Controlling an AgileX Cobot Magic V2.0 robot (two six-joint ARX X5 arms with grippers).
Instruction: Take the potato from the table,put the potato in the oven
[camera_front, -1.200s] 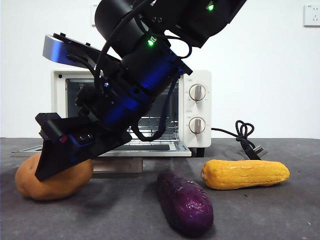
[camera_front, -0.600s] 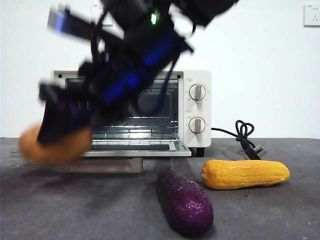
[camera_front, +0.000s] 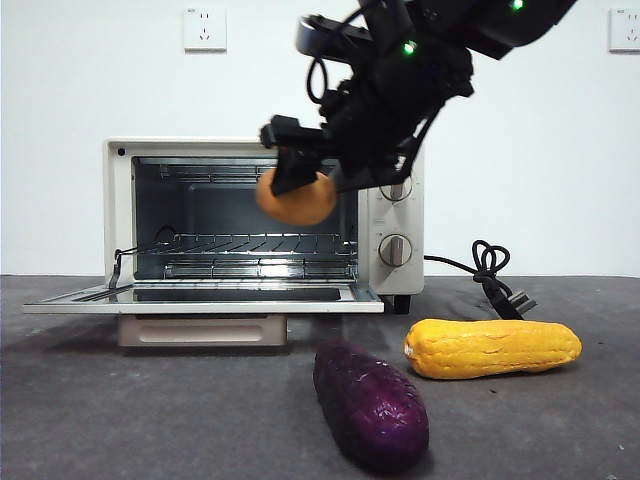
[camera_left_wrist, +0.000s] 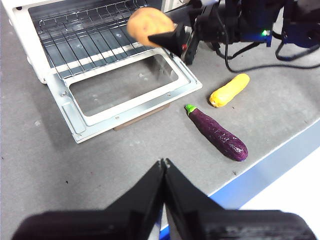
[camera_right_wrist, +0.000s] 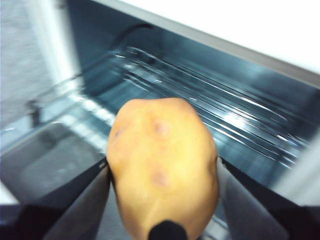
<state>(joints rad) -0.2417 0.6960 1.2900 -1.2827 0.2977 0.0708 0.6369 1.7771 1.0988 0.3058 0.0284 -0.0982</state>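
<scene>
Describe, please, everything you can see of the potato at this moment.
The potato is a rounded oval with smooth, matte, tan-orange skin and a few faint darker spots. It is off the table, held in the air by the right tool, whose two black jaws press on its opposite sides. It hangs in front of the open oven, above the lowered door and level with the upper part of the cavity, above the wire rack. Nothing else touches it.

potato (camera_front: 297, 203) top behind right pincer (camera_front: 300, 168)
</scene>
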